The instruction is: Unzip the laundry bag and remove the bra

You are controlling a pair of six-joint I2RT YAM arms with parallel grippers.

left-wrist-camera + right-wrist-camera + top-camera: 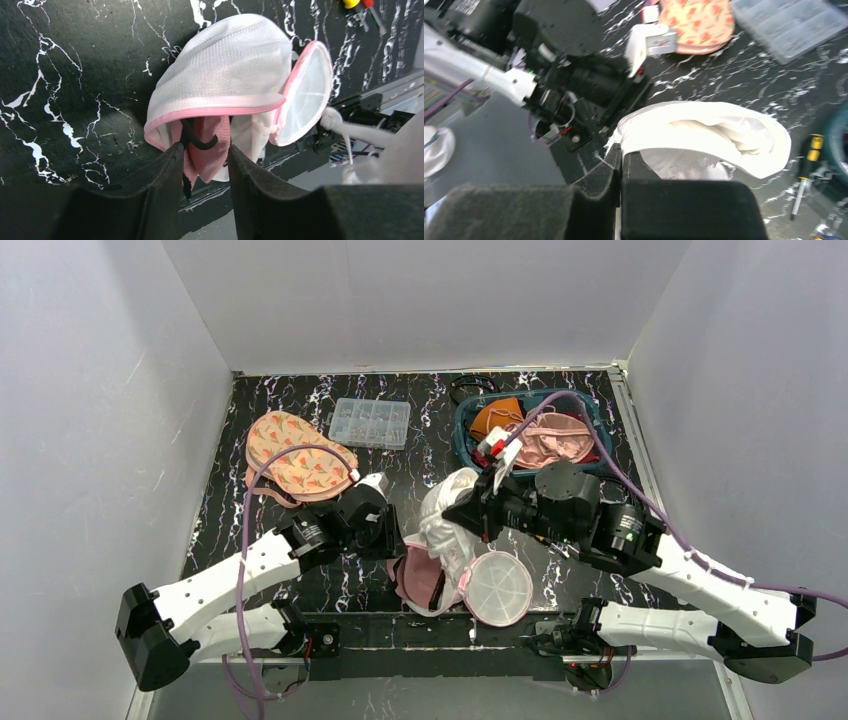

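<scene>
Left tool (205, 150), jaws parted, is straddling the pink bra (210, 131), which is hanging half out of the mesh laundry bag (225, 65) at its 6 o'clock mouth. Right tool (619, 156) is clenching the bag's upper mesh. Risk: with nothing pinching it, the bra may be sliding back inside, or its black strap (189, 131) catching on a finger.

Robot lab cell: white panel walls (420, 300) enclosing a marbled table (412, 466).

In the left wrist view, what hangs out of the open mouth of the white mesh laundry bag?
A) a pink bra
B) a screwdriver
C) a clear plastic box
A: a pink bra hangs down below the pink-trimmed rim of the laundry bag.
</scene>
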